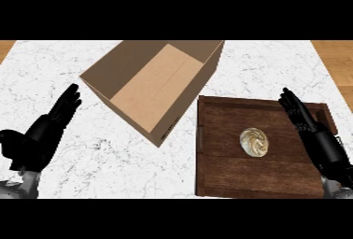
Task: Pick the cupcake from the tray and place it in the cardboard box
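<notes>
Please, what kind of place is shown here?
Probably a kitchen counter: a white marble top, on it a wooden tray holding a cupcake, beside an open cardboard box.

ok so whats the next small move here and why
Probably bring the right hand left and down over the cupcake. The cupcake sits untouched near the middle of the wooden tray, and the right hand is open above the tray's right edge, much nearer than the left hand, which is open over the counter to the left of the cardboard box.
</notes>
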